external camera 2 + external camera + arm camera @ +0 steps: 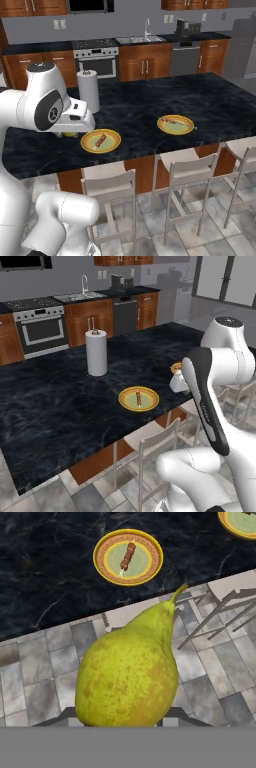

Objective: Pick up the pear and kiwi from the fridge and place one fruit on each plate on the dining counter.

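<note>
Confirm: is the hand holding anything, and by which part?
Yes: the pear, gripped by the hand at its wide bottom end, stem pointing away.

A large yellow-green speckled pear [127, 674] sits between the jaws, its thin stem pointing away from them. Beyond its tip lies a round yellow plate with an orange rim [102, 554] on the glossy black marbled bench [45, 577]. Below the bench edge, grey floor tiles [35, 677] spread behind the fruit.
</note>
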Robot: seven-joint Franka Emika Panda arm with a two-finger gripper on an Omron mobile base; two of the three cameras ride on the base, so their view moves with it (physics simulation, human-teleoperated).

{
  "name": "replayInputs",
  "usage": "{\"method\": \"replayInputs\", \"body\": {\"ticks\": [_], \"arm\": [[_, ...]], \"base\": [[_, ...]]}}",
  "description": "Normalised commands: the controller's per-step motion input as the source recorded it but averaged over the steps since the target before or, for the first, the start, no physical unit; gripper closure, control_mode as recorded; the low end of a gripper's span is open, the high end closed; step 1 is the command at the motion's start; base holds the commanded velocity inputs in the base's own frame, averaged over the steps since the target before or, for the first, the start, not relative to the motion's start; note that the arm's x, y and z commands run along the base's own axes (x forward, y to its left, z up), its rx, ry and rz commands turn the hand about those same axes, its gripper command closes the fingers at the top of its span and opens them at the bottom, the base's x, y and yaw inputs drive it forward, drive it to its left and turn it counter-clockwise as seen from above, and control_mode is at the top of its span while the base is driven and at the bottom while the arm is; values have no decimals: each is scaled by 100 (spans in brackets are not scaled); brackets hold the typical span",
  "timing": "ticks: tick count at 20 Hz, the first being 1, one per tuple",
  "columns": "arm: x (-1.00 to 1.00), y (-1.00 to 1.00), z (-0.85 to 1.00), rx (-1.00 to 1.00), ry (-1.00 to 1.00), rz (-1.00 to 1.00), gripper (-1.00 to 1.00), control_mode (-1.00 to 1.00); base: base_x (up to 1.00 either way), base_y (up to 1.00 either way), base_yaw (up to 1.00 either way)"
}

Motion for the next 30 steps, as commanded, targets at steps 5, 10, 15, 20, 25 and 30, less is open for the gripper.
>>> {"method": "replayInputs", "body": {"ticks": [5, 10, 15, 20, 25, 30], "arm": [[12, 9, -1, 0, 0, 0, 100, -100], [54, 23, -10, 0, 1, 0, 100, -100], [82, 28, -19, 0, 1, 0, 100, -100], [77, 2, -44, 0, 3, 0, 100, -100], [90, 0, -99, -2, 0, 0, 100, -100], [63, 0, -88, 0, 0, 0, 100, -100]], "base": [[2, 2, 0], [0, 0, 0], [0, 0, 0], [0, 0, 0], [0, 0, 0], [0, 0, 0]]}}
